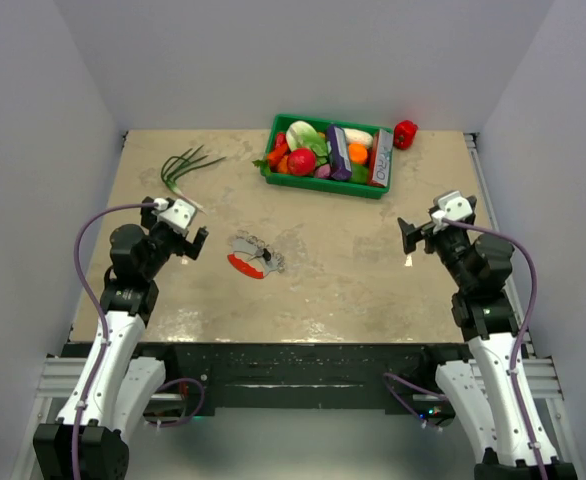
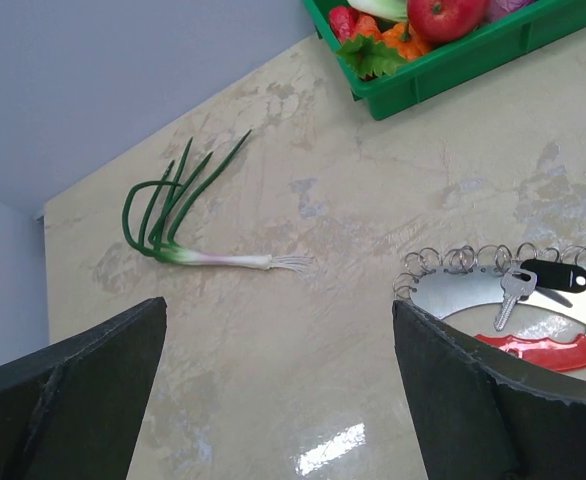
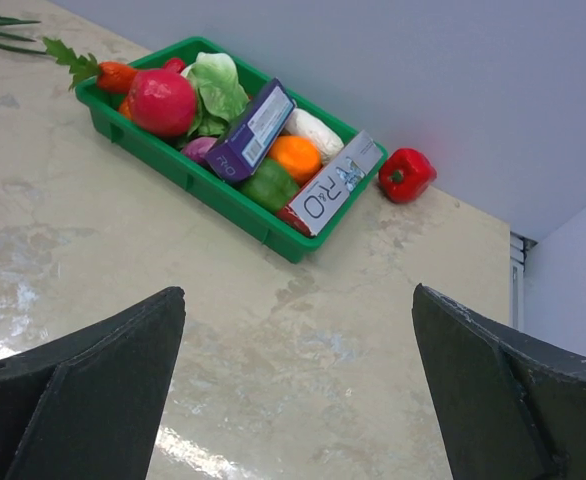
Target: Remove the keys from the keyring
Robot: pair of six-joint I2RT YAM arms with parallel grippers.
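Keys [image 2: 514, 293] sit on the keyring [image 2: 460, 260], untouched. Left gripper [image 1: 197, 243] and right gripper [image 1: 406, 234] hover, jaws spread; next, one must descend and pin the ring.

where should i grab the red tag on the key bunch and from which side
Likely mid-arc on the red tag, pinched across its narrow width, straight down with the nearer left claw. It lies flat, bare table along its outer curve, keys inside.

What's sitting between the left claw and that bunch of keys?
Nothing: only bare tabletop separates the left claw from the keys, seen from the top camera.
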